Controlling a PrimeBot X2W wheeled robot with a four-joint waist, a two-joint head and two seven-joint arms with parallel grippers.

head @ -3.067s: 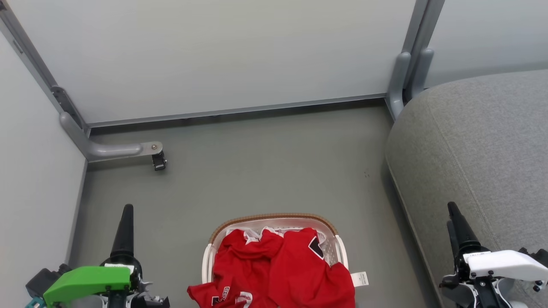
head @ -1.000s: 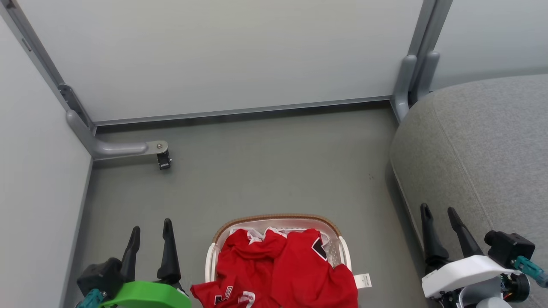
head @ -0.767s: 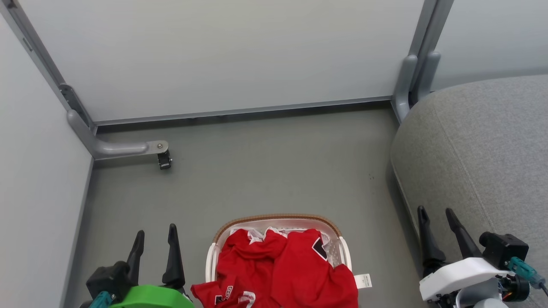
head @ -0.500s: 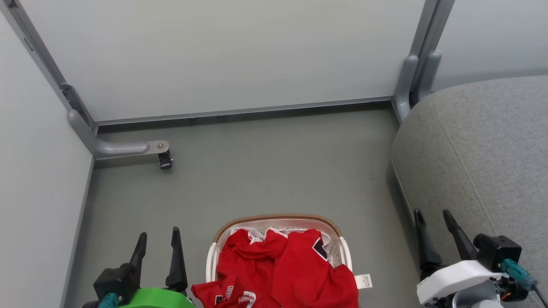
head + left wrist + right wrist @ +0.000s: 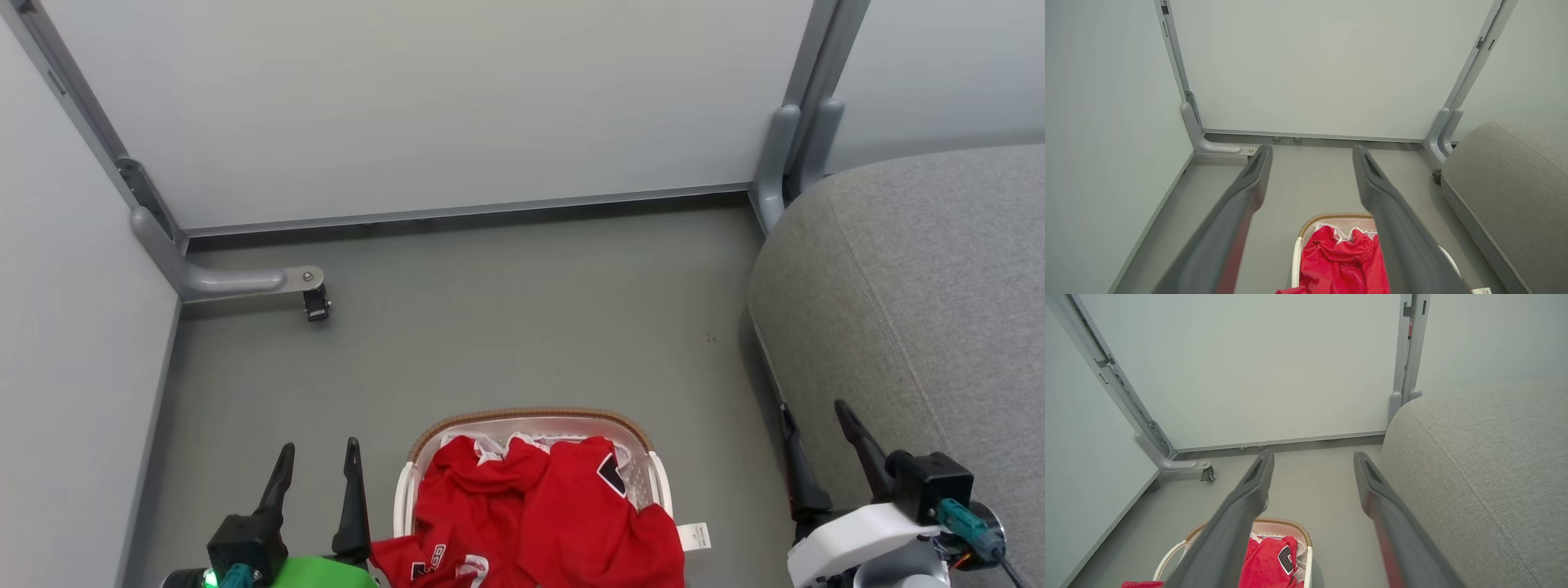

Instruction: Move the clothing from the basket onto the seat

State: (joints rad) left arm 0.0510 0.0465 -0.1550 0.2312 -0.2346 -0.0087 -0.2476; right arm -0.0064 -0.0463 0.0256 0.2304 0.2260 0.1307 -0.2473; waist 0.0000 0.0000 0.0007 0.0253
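Step in hand: approach, before the first pick. Nothing lifted yet.

- Clothing [image 5: 539,514]: red heap in the basket [image 5: 531,414], bottom centre of the head view, one fold spilling over the rim at lower left. White label tag [image 5: 692,536] hangs out at lower right.
- Seat [image 5: 922,310]: right side of the frame, bare, just beside the basket across a strip of floor [image 5: 506,327].
- Left hand [image 5: 320,445]: lower left, fingers spread, holding nothing, close beside the basket's left wall.
- Right hand [image 5: 812,407]: lower right, fingers likewise apart and empty, over the seat's edge.

Next move, as I judge it: one hand must swing in over the heap, dip, and pinch a raised fold. The fabric is thin and the jerseys overlap, so a pinch may drag up more than one or snag the liner.

Against the earlier frames: about three seconds back each hand showed as a single dark point. Now both show two parted fingers. Over the last second both crept inward toward the basket and lower in the frame. The camera shifted slightly. Heap unchanged.
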